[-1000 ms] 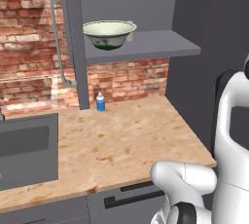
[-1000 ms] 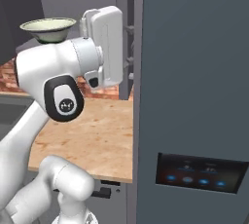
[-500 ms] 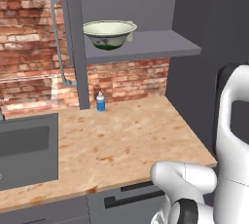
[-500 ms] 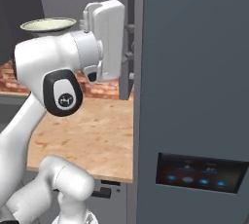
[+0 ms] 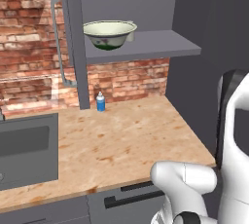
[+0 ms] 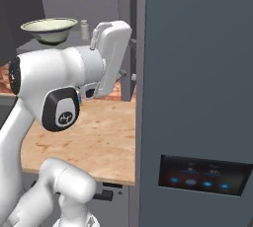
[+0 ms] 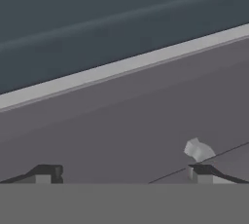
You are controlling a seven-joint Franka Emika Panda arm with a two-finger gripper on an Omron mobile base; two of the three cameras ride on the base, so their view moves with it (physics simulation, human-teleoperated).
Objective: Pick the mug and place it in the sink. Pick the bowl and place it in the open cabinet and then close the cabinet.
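The cream-white bowl (image 5: 109,34) with green markings stands upright on the grey shelf (image 5: 155,47) of the open cabinet, and from the right base view the bowl (image 6: 49,27) sits at the upper left. My white hand (image 6: 114,48) is raised to shelf height, right of the bowl and apart from it, close to the upright dark door edge (image 6: 127,28). In the hand view my gripper (image 7: 126,173) is open, its tips wide apart with nothing between them, facing a dark grey panel crossed by a pale strip (image 7: 121,67). The dark sink (image 5: 24,150) lies at the left. The mug is out of view.
A small blue bottle (image 5: 100,102) with a white cap stands on the wooden counter (image 5: 126,140) by the brick wall. A silver cabinet door handle rises above the sink. A tall dark unit (image 6: 197,73) with a lit control panel (image 6: 205,174) blocks the right side.
My hand has shifted a little to the right, closer to the upright door edge and the tall dark unit. The bowl has stayed in place on the shelf.
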